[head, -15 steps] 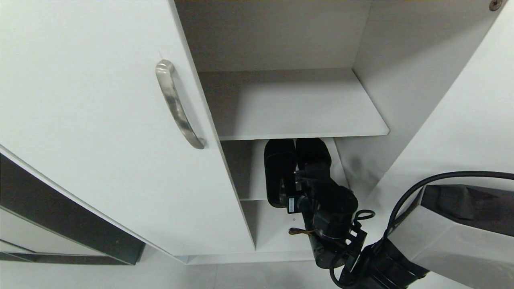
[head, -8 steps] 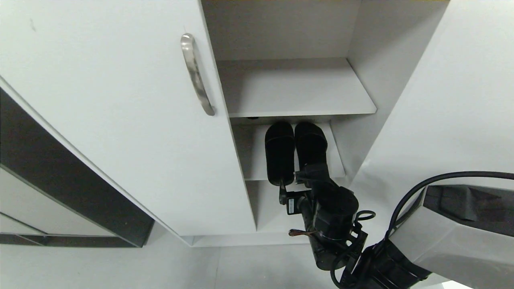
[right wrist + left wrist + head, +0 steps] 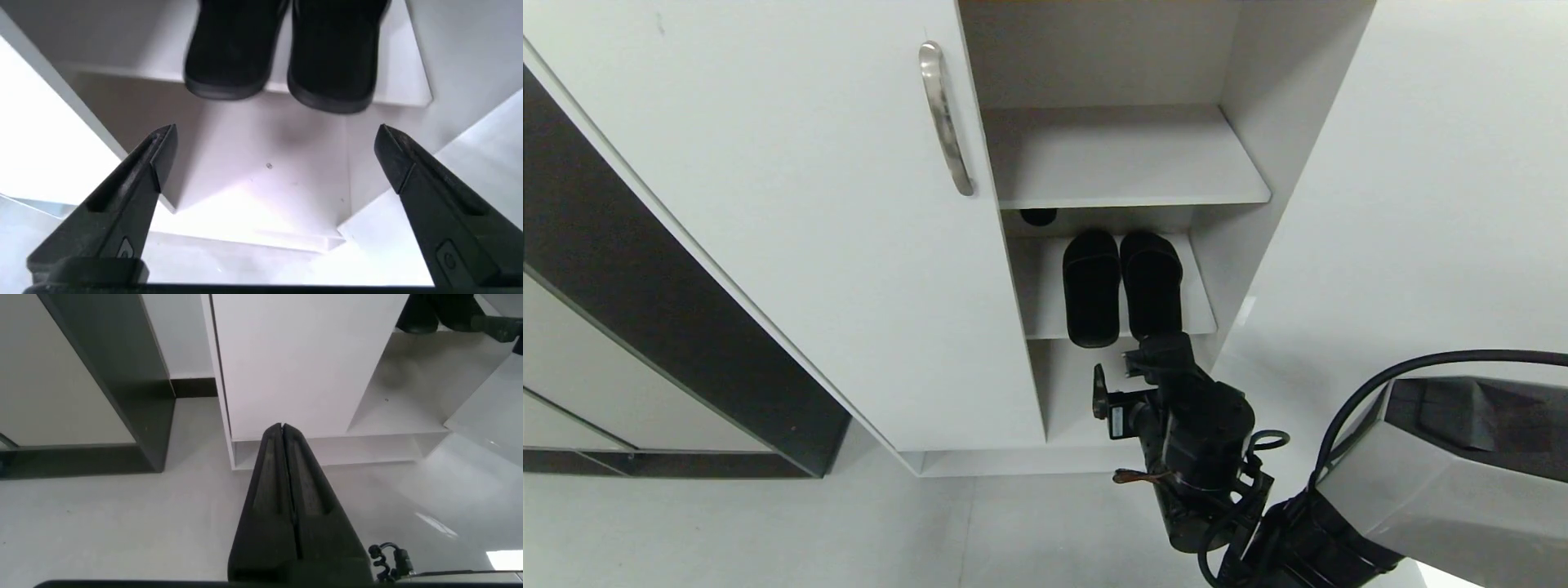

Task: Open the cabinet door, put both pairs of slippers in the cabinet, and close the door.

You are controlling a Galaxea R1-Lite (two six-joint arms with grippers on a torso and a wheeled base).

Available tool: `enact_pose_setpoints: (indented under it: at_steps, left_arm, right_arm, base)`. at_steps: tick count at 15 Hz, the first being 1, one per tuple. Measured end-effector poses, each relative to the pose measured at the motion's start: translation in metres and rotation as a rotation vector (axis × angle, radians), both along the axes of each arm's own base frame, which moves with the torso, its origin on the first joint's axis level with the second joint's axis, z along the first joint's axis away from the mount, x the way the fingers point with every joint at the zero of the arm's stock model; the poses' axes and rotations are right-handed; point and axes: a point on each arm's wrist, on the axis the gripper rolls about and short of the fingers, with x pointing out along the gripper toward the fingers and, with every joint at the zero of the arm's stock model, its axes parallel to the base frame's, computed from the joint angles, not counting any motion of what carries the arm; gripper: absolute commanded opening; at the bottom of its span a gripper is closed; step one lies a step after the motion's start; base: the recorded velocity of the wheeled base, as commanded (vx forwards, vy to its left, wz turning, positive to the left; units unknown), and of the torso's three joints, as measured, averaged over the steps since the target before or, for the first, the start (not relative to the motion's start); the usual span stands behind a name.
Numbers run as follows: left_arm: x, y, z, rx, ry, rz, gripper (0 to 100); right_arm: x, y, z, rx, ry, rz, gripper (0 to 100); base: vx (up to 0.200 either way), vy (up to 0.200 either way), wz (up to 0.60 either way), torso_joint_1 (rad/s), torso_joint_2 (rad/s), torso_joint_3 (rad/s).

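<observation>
A pair of black slippers (image 3: 1123, 282) lies side by side on the lower shelf (image 3: 1043, 302) of the open cabinet, toes inward. My right gripper (image 3: 1131, 371) hangs open just in front of their heels, apart from them, with nothing between its fingers. In the right wrist view the slippers (image 3: 282, 49) lie beyond the spread fingers (image 3: 135, 192). A dark round hole shows in the back wall above that shelf, partly hidden. The cabinet's right door (image 3: 1421, 204) stands swung open. My left gripper (image 3: 282, 441) is shut and empty above the floor in front of the cabinet's base.
The left cabinet door (image 3: 792, 212) is closed, with a metal handle (image 3: 945, 118). The upper shelf (image 3: 1119, 159) and the bottom compartment (image 3: 270, 196) are bare. A dark panel (image 3: 645, 269) runs along the left. Grey floor (image 3: 1013, 531) lies in front.
The whole head view has shifted as the camera backed away from the cabinet. My right gripper, earlier over the slippers' heels, has come back clear of them; the slippers stay on the shelf.
</observation>
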Motion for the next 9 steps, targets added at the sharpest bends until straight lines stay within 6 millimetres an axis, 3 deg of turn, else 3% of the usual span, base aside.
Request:
enact_pose_setpoints:
  at_steps: [6, 9]
  left_arm:
    - [0.0000, 0.0000, 0.0000, 0.000, 0.000, 0.000, 0]
    - [0.0000, 0.0000, -0.0001, 0.000, 0.001, -0.001, 0]
  right_arm:
    - [0.0010, -0.0010, -0.0005, -0.001, 0.001, -0.003, 100]
    - [0.0003, -0.0016, -0.0017, -0.006, 0.005, -0.002, 100]
  base:
    - [0.000, 0.000, 0.00, 0.000, 0.00, 0.000]
    - [0.000, 0.000, 0.00, 0.002, 0.00, 0.160]
